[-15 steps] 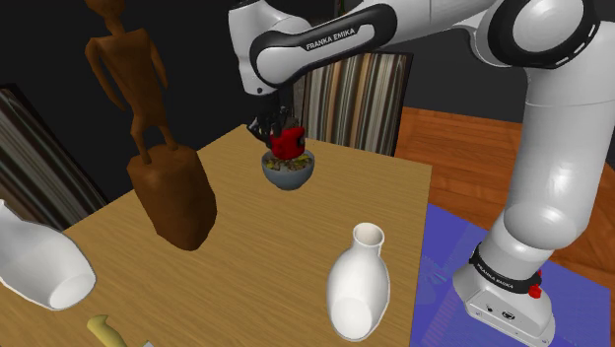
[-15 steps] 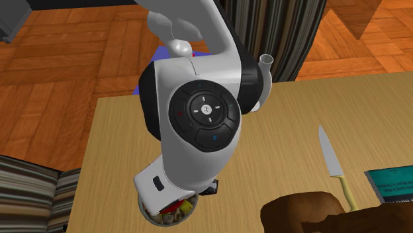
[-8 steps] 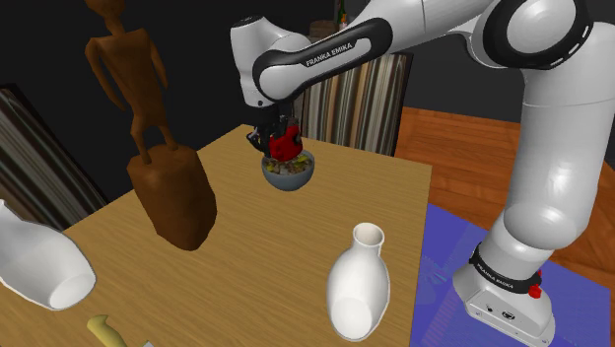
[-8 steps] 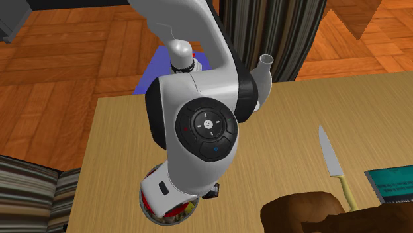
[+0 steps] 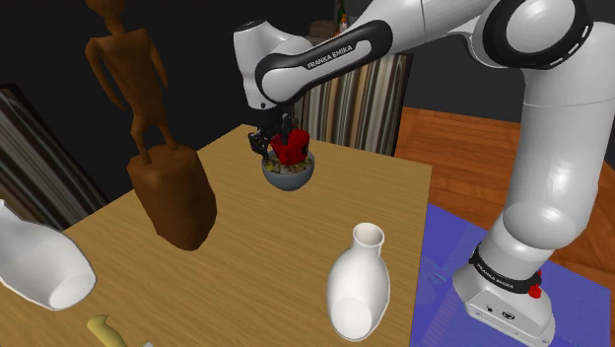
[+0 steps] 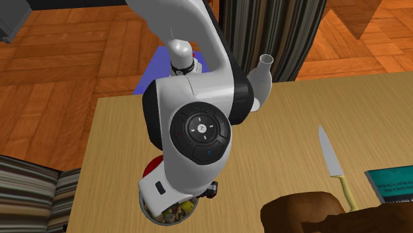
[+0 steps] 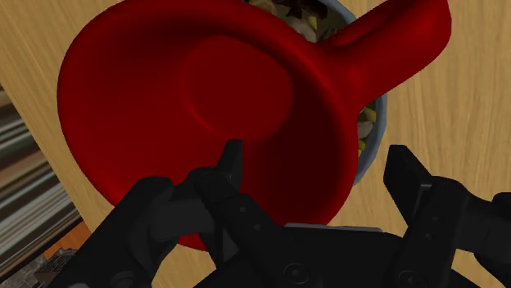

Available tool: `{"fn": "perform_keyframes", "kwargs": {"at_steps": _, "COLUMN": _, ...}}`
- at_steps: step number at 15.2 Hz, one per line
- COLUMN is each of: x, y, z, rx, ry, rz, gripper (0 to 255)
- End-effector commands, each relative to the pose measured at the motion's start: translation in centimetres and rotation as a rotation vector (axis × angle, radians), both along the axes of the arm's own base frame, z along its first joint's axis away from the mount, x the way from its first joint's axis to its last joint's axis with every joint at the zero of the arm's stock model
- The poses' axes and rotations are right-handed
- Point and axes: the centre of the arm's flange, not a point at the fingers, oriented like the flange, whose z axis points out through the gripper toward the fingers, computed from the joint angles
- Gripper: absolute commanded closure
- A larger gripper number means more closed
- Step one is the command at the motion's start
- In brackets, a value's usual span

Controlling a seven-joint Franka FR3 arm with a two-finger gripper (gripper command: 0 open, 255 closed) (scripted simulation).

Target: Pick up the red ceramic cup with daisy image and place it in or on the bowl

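The big white robot arm with dark joints goes up from its stand, bends over the table and reaches down to the far side of it. Its last part points down over the bowl. In the second exterior view the round black button part of the wrist faces the camera, and the white hand below it hides part of the bowl.

The light brown wooden table holds everything. A tall brown wooden statue of a thin person stands on a thick block near the shoulder view's left. A white vase stands upright at the left edge. Another white vase with a narrow neck stands upright near the front. A striped chair stands behind the table. None of these are between the arm and the bowl.

The small grey-blue bowl with mixed bits in it sits at the far end of the table. The red cup with a handle sits on top of the bowl, with its open top facing the claw and its handle sticking out to one side.

The black claw is wide apart just above the cup. One finger is in front of the cup; the other stands clear of it.

A knife with a yellow handle lies well apart from the bowl.
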Motion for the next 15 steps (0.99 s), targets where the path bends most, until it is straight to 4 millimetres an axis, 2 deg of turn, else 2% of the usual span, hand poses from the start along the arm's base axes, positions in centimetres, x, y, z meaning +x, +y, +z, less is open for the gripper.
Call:
{"fn": "perform_keyframes", "kwargs": {"at_steps": 1, "x": 0.0, "y": -0.2, "z": -0.3, "rx": -0.002, "ry": 0.005, "rz": -0.002, "gripper": 0}}
{"fn": "perform_keyframes", "kwargs": {"at_steps": 4, "x": 0.2, "y": 0.2, "z": -0.4, "rx": -0.002, "ry": 0.005, "rz": -0.002, "gripper": 0}}
{"fn": "perform_keyframes", "kwargs": {"at_steps": 8, "x": -0.1, "y": 0.9, "z": 4.6, "rx": -0.002, "ry": 0.005, "rz": -0.002, "gripper": 0}}
{"fn": "perform_keyframes", "kwargs": {"at_steps": 15, "x": -0.1, "y": 0.9, "z": 4.6, "rx": -0.002, "ry": 0.005, "rz": -0.002, "gripper": 0}}
